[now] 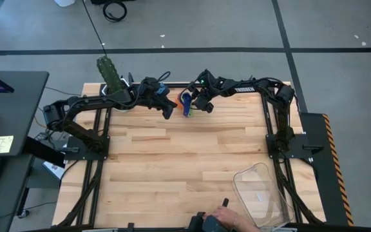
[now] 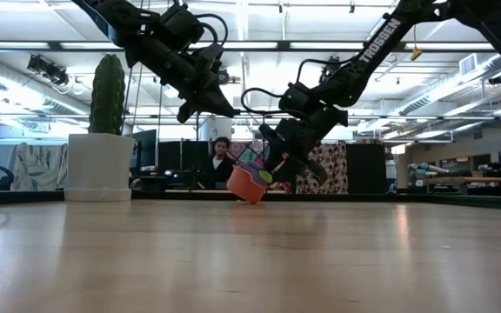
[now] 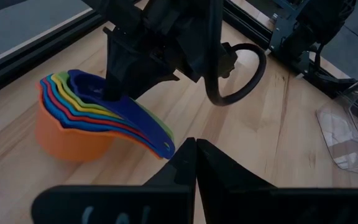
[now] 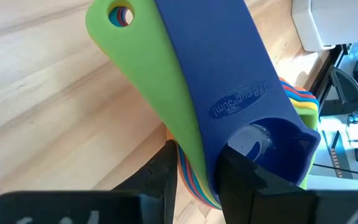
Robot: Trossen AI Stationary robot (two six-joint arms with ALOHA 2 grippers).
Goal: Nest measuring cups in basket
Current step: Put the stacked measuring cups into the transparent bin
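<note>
Seven nested measuring cups [image 3: 82, 118], light, stiff and slippery, hang from the right gripper [image 4: 194, 171], jaws pinching their stacked walls at the table's far edge; left gripper [image 3: 194, 155] closed, empty.

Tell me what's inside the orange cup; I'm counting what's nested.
The orange cup holds the other cups, rims showing red, blue, yellow and green, dark blue cup innermost. Their bowls are covered; the right claw reaches in.

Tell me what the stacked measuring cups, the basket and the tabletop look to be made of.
Measuring cups: likely moulded plastic, opaque bright colours with a soft sheen and raised lettering on the dark blue handle.
Basket: clear, glossy plastic; the wood shows through its walls.
Table: pale wooden planks, visible grain and joints, smooth satin finish.
</note>
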